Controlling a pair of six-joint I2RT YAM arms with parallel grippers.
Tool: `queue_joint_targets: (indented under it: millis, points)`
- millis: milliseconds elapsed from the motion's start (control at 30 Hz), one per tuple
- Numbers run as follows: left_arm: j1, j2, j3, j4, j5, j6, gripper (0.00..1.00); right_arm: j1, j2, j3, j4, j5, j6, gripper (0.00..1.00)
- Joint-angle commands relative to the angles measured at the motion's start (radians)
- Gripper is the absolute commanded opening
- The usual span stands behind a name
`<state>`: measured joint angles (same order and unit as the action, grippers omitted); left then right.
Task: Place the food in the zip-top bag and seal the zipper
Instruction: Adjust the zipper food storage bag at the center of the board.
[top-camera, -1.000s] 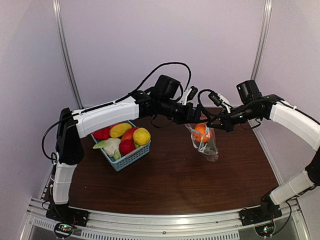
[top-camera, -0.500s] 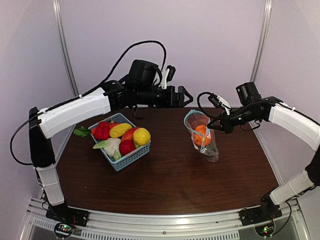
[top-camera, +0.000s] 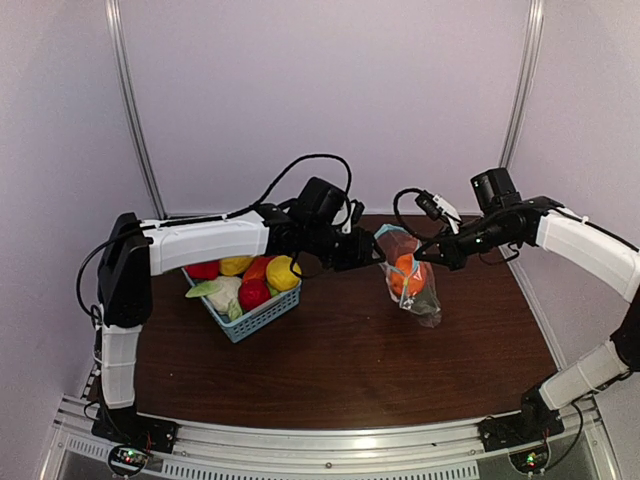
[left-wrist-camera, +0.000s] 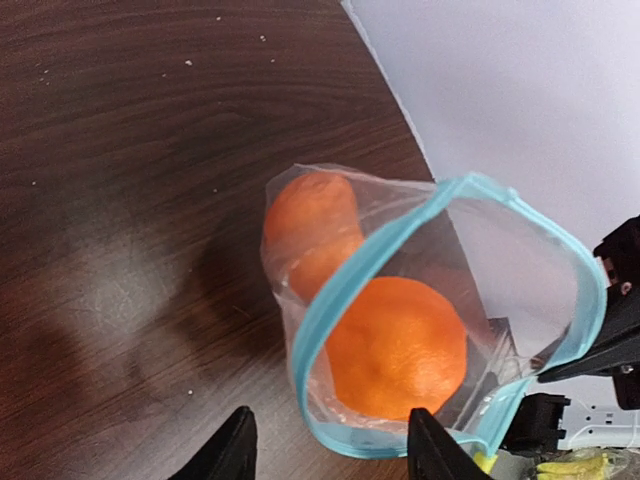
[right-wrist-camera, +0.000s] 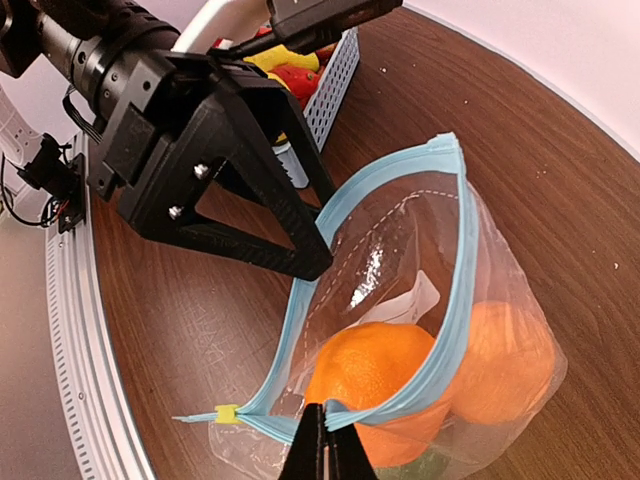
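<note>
Tabletop (top-camera: 340, 375): dark brown wood grain, matt. The left wrist view shows a soft pale glare patch (left-wrist-camera: 100, 290) and a few white specks (left-wrist-camera: 188, 62) on the grain.

Back wall (top-camera: 330, 90): plain pale lilac-white panel, unmarked. The side panels are the same tone.

Two slim metal uprights, the left upright (top-camera: 133, 110) and the right upright (top-camera: 522, 80), run up from the rear corners and slant in the top view.

Near edge: a ribbed aluminium rail (top-camera: 330, 455) spans the full width below the tabletop.

Light is even and diffuse, with soft-edged shadows on the wood.
</note>
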<state>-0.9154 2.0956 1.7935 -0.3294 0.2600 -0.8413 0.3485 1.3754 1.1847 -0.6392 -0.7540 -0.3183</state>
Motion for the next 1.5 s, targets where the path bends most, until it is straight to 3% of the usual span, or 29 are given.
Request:
queue_joint_targets:
  millis: [0, 133, 233, 367, 400, 533, 633, 700, 767, 867, 933, 1033, 1100, 1200, 1400, 1467]
  points:
    - [0.012, 0.013, -0.001, 0.126, 0.100, -0.069, 0.52, 0.006, -0.023, -0.022, 0.032, 0.026, -0.010, 0.00]
    - [0.013, 0.001, -0.013, 0.150, 0.093, -0.081, 0.50, 0.009, -0.027, -0.040, 0.045, 0.033, -0.014, 0.00]
    - [0.021, 0.030, 0.004, 0.145, 0.113, -0.092, 0.40, 0.010, -0.023, -0.038, 0.049, 0.023, -0.014, 0.00]
    - [0.027, 0.074, 0.040, 0.137, 0.143, -0.113, 0.12, 0.013, -0.015, -0.030, 0.045, 0.021, -0.014, 0.00]
    - [0.027, 0.077, 0.046, 0.133, 0.140, -0.111, 0.00, 0.014, -0.017, -0.031, 0.045, 0.021, -0.013, 0.00]
    - [0.017, 0.038, 0.154, 0.050, 0.129, -0.061, 0.00, 0.015, -0.021, 0.018, 0.012, 0.017, -0.005, 0.00]
    - [-0.059, -0.065, 0.244, -0.011, -0.125, 0.113, 0.00, 0.014, -0.028, 0.033, 0.031, 0.137, 0.025, 0.00]
    - [-0.036, -0.037, 0.263, -0.070, -0.204, 0.164, 0.00, 0.011, 0.009, 0.061, 0.000, 0.222, 0.009, 0.00]
    - [-0.011, 0.000, 0.336, -0.151, -0.081, 0.160, 0.00, 0.010, 0.024, 0.126, -0.069, 0.163, 0.012, 0.00]
    - [-0.065, -0.016, 0.257, -0.104, -0.145, 0.208, 0.00, 0.015, 0.009, 0.112, -0.009, 0.272, 0.032, 0.00]
    - [-0.041, 0.038, 0.294, -0.137, 0.000, 0.139, 0.00, 0.014, 0.026, 0.157, -0.054, 0.262, 0.021, 0.00]
    - [-0.057, 0.027, 0.246, -0.107, -0.140, 0.173, 0.00, 0.015, 0.002, 0.131, 0.007, 0.281, 0.052, 0.00]
    - [-0.022, 0.027, 0.235, -0.097, -0.060, 0.150, 0.00, 0.015, 0.014, 0.146, -0.020, 0.277, 0.042, 0.00]
    - [-0.025, -0.007, 0.207, -0.064, -0.111, 0.182, 0.00, 0.015, 0.005, 0.132, -0.006, 0.242, 0.052, 0.00]
    - [-0.010, 0.011, 0.188, 0.018, -0.008, 0.129, 0.00, 0.015, 0.037, 0.125, -0.003, 0.258, 0.072, 0.00]
    - [-0.012, 0.007, 0.152, 0.086, 0.043, 0.094, 0.00, 0.017, 0.065, 0.137, 0.010, 0.267, 0.099, 0.10]
